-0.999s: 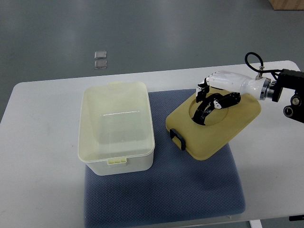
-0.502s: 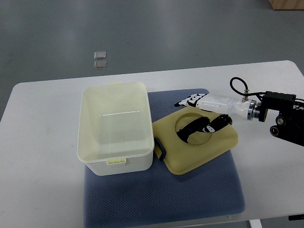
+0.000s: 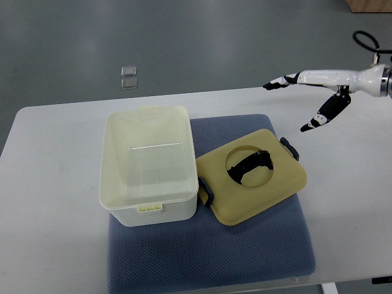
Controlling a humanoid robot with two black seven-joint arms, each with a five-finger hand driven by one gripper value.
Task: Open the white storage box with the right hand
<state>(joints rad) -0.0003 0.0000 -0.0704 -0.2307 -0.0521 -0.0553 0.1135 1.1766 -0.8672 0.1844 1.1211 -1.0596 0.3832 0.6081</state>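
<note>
The yellowish plastic lid (image 3: 252, 177) has been released beside the uncovered white rectangular storage box (image 3: 149, 162), on the blue mat; the right hand (image 3: 313, 98), fingers spread and empty, has been withdrawn above it. Opening appears complete.

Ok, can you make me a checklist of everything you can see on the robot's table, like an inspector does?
Surface: white table with a blue mat on it.
Job's things: white storage box stands open on the mat; its yellowish lid lies flat beside it on the mat, black handle facing up.
Clutter: nothing seen on the table.
Hands: right hand is raised past the lid, fingers spread, holding nothing; left hand not in view.
Cables: a black cable loop near the right wrist.
Surroundings: grey floor with two small clear squares on it; a brown corner at the top right.
</note>
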